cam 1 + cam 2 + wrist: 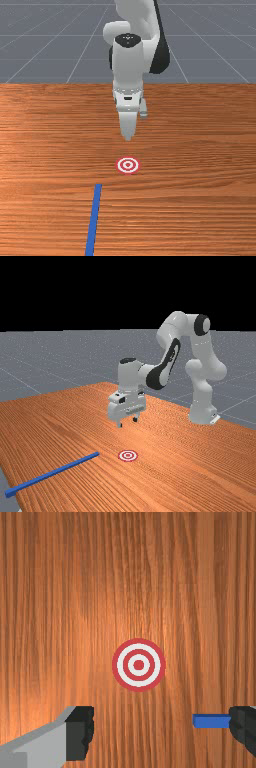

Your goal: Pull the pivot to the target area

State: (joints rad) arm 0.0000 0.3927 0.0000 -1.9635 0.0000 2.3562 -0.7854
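- Robot arm (170, 351), white with black joints, leans over an orange-brown wooden table (200, 150), its claw (127, 422) pointing straight down and hanging above the surface, as seen in the far view.
- Claw stands wide open, the two black-tipped fingers (80, 732) set well apart, with nothing in their grasp; in the wrist view, bare wood grain runs through the gap.
- Blue bar (94, 220), long and thin, lies on the table, its upper end near the target (128, 165) in the front view, lower and to that view's left of the rings; the two are apart.
- From that end, the bar slants down slightly toward the front view's left and runs to the bottom edge; in the far view, it stretches to the table's edge at the lower left.
- Target, a flat disc of red and white rings, sits on the wood below the claw in the front view, wholly uncovered by the bar.
- Wrist view looks down on the same rings, just ahead of the space between the fingers, while one dark fingertip hides part of the bar, whose blue end pokes out beside it.
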